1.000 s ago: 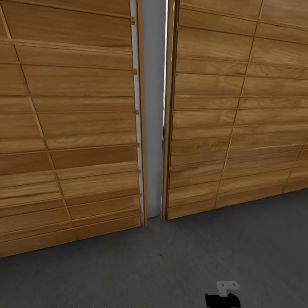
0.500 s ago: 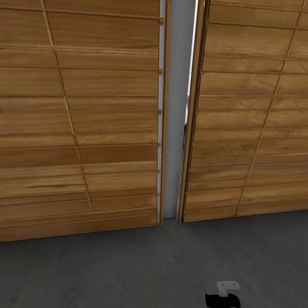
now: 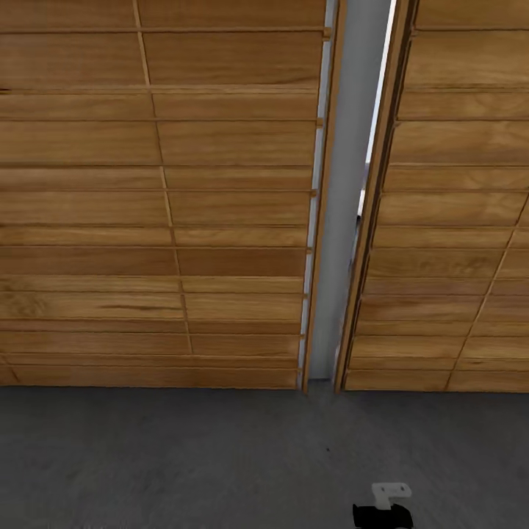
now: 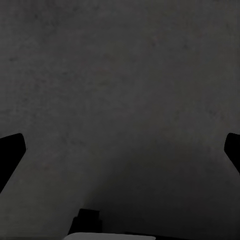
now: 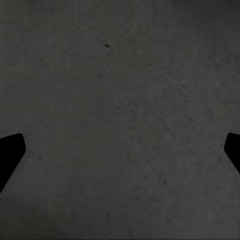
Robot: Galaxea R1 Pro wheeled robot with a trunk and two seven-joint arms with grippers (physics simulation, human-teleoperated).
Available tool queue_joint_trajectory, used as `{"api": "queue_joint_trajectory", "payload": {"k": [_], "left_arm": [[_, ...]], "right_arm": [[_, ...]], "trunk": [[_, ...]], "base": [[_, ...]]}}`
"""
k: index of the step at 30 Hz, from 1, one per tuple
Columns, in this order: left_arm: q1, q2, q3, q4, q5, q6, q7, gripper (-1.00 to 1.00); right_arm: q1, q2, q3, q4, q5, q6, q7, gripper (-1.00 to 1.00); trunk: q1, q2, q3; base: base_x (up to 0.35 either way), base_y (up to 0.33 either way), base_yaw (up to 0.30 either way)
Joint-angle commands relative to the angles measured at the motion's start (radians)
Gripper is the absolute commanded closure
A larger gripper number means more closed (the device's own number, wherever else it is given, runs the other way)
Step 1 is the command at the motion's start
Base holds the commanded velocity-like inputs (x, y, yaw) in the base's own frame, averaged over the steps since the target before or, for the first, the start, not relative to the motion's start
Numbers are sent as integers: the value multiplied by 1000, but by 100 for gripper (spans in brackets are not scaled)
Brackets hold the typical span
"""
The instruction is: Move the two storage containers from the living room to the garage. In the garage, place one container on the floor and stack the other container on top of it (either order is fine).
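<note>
The two storage containers are out of view, as is the living room. I am in the garage, facing its wooden slatted door (image 3: 162, 191) close up. Dark grey concrete floor (image 3: 184, 455) runs along the door's foot. My left gripper (image 4: 120, 150) is open over bare floor (image 4: 120, 75), its black fingertips (image 4: 11, 150) far apart with nothing between them. My right gripper (image 5: 120, 150) is likewise open above the floor (image 5: 125, 90), holding nothing.
A second slatted door panel (image 3: 455, 220) stands to the right, angled slightly. Between the panels is a narrow grey gap (image 3: 345, 220). A white bracket and black part of my own body (image 3: 383, 507) show at the lower edge of the head view.
The whole head view has shifted: the doors and the gap now sit further right and look squarer, so the camera has turned left. Nothing in the scene has moved.
</note>
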Motion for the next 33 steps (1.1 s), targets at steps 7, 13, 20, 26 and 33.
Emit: {"api": "queue_joint_trajectory", "payload": {"k": [7,13,20,26,33], "left_arm": [[0,-1,2,-2,1,6,0,-100],[0,-1,1,-2,1,6,1,-100],[1,-3,-2,-2,1,6,1,-100],[0,-1,-4,-2,1,6,0,-100],[0,-1,-5,-2,1,6,-1,-100]], "right_arm": [[0,0,1,-2,7,-3,0,-100],[0,0,10,-2,11,-8,7,-100],[0,0,9,3,10,-9,1,-100],[0,0,7,6,9,-33,-3,-100],[0,0,6,17,9,-53,-3,-100]], "trunk": [[0,-1,-1],[0,-1,-1],[0,-1,-1],[0,-1,-1],[0,-1,-1]], "base": [[0,0,300],[0,0,300],[0,0,300],[0,0,300],[-32,62,300]]}}
